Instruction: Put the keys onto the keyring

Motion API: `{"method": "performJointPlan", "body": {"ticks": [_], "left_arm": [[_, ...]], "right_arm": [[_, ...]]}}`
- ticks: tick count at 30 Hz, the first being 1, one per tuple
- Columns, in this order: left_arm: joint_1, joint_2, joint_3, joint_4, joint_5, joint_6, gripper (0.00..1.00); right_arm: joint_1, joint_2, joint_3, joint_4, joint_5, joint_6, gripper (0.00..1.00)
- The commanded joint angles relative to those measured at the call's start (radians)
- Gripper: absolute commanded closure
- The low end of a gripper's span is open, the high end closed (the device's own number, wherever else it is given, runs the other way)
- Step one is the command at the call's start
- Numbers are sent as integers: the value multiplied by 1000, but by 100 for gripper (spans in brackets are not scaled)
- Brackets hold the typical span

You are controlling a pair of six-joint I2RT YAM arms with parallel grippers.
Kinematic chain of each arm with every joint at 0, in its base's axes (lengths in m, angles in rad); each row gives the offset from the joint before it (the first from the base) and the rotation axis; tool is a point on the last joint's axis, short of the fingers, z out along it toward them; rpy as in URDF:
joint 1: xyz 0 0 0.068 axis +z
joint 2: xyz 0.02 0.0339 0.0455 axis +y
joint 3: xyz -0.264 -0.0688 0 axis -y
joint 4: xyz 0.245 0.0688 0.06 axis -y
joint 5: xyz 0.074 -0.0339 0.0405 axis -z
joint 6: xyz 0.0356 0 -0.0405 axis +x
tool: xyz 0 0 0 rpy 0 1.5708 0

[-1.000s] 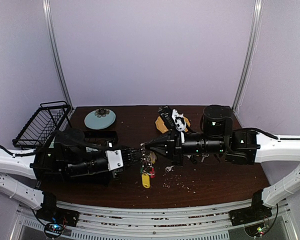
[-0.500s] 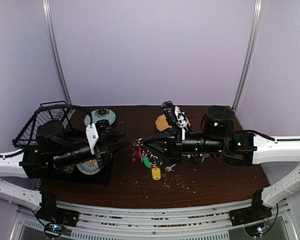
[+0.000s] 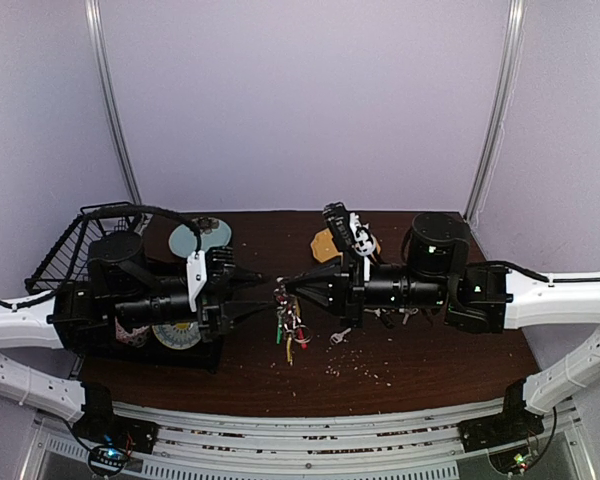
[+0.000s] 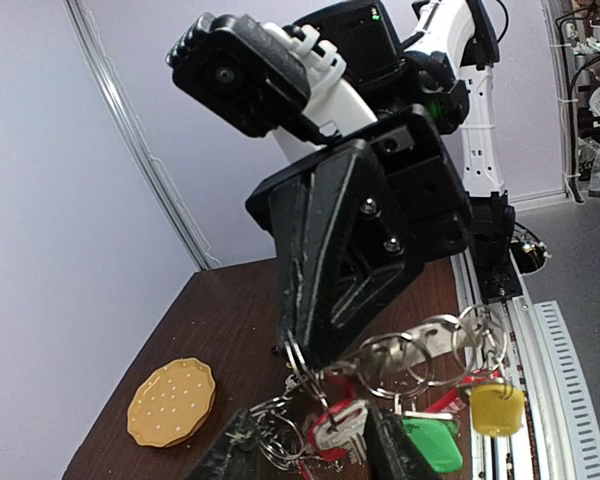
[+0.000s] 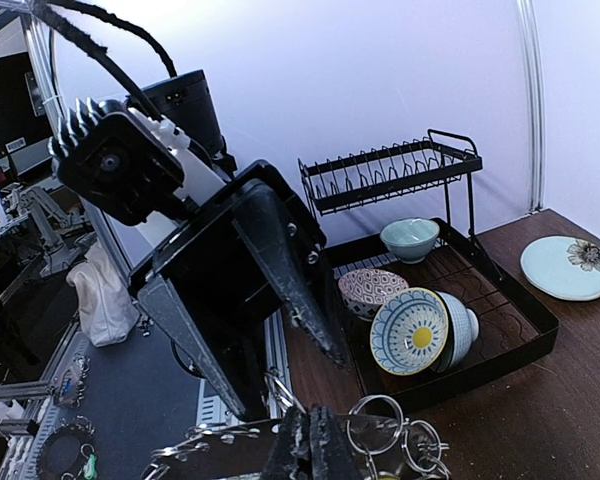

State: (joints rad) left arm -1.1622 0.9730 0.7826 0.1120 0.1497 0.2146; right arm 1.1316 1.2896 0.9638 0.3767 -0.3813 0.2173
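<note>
Dark wooden table (image 3: 430,360) enclosed by pale lilac walls (image 3: 300,100)

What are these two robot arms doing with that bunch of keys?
The right gripper is pinched shut on the keyring, holding it up over the table with keys and coloured tags dangling. The left gripper faces it, fingers open on either side of the hanging bunch; it has no grip on anything.

High rear camera overlooks the table (image 3: 440,360); opposed wrist cameras closely share the keyring (image 4: 385,358)
</note>
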Motion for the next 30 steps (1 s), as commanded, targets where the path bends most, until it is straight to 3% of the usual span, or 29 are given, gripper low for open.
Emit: {"method": "performJointPlan", "body": {"ticks": [1, 8, 17, 21, 30], "left_arm": [[-1, -41, -17, 43, 20, 23, 63], [-1, -32, 12, 62, 14, -32, 74], [-1, 34, 45, 34, -22, -58, 81], [-1, 43, 56, 26, -37, -48, 94], [-1, 45, 46, 61, -50, -55, 86]], "right_arm": [[-5, -2, 1, 42, 17, -1, 100], [-6, 6, 4, 42, 14, -2, 100], [-5, 4, 2, 39, 12, 1, 100], [-6, 1, 4, 35, 7, -3, 100], [-5, 16, 14, 26, -13, -12, 100]]}}
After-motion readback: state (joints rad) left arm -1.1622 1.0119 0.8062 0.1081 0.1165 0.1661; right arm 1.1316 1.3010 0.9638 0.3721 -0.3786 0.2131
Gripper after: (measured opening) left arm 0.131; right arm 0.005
